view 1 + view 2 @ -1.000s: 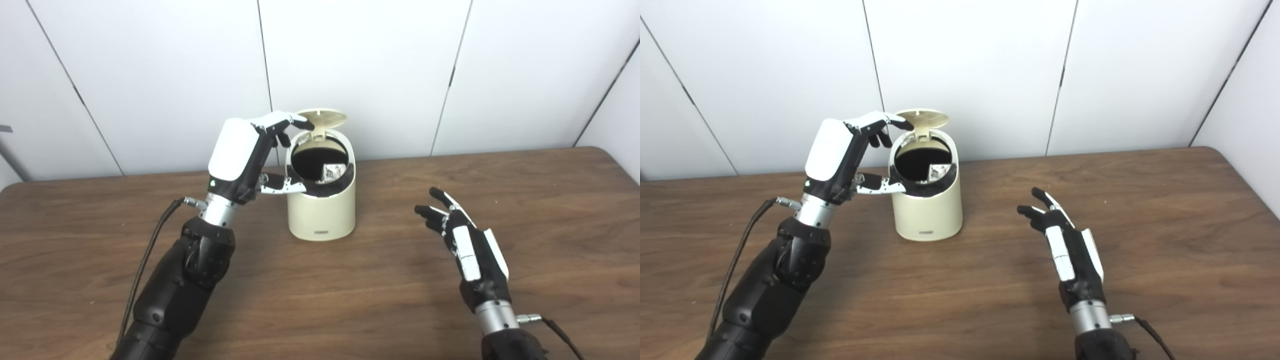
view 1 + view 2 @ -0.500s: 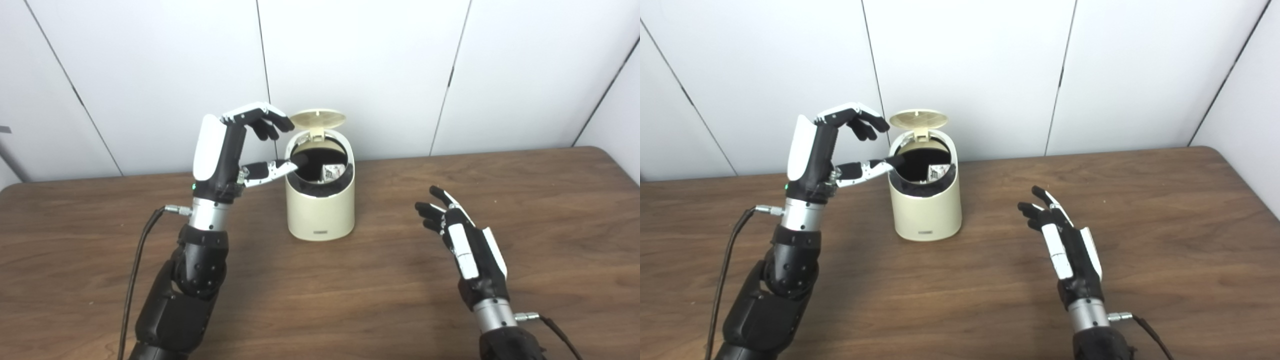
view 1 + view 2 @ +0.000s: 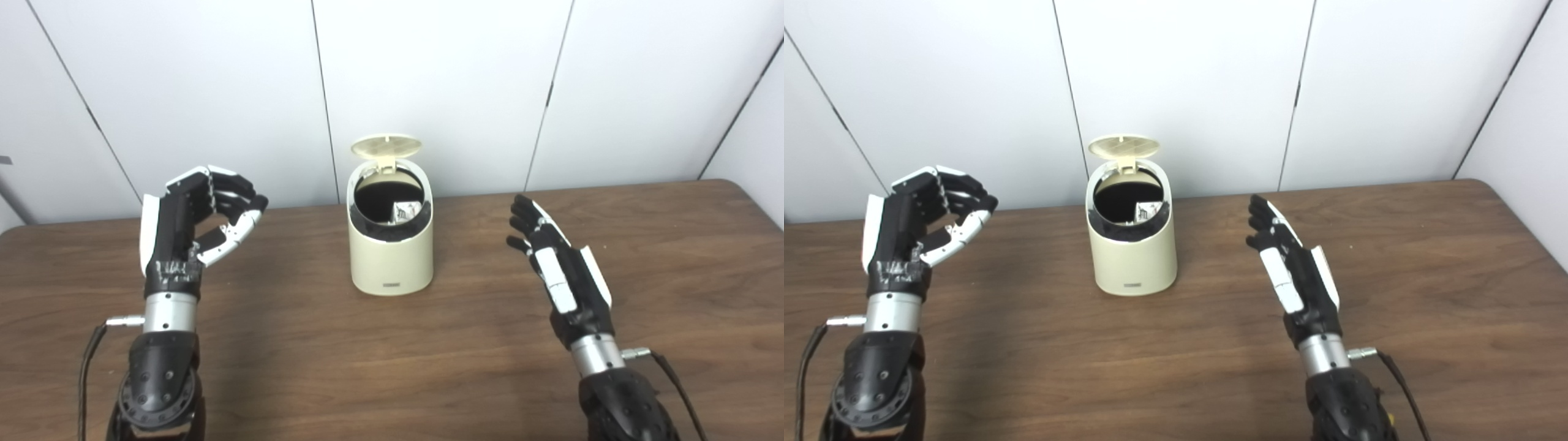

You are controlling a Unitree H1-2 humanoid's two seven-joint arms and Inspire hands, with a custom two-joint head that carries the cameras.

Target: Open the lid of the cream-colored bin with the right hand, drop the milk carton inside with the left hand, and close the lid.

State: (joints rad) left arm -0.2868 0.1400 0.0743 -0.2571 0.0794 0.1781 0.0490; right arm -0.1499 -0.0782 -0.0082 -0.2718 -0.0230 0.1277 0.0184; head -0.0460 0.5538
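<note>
A small cream-coloured plastic bin (image 3: pixel 390 245) w/ a rounded body stands on a dark brown wood-grain table (image 3: pixel 392 361), near the table's far edge & roughly centred between the two arms. Its round cream flip lid (image 3: pixel 386 146) is tipped up at the back, leaving the dark opening uncovered. Inside, against the right of the opening, a white printed milk carton (image 3: pixel 404 211) shows in part; the rest is hidden by the rim.

The left hand (image 3: pixel 190 226), black & white, is raised upright over the table, well to the left of the bin, touching nothing. Its fingers curl loosely toward the thumb w/ a gap between them; it holds nothing.

The right hand (image 3: pixel 560 269) hovers to the right of the bin, apart from it, fingers straight, spread & pointing away from the robot; it's empty too.

Behind the table is a plain white panelled wall (image 3: pixel 441 79).
</note>
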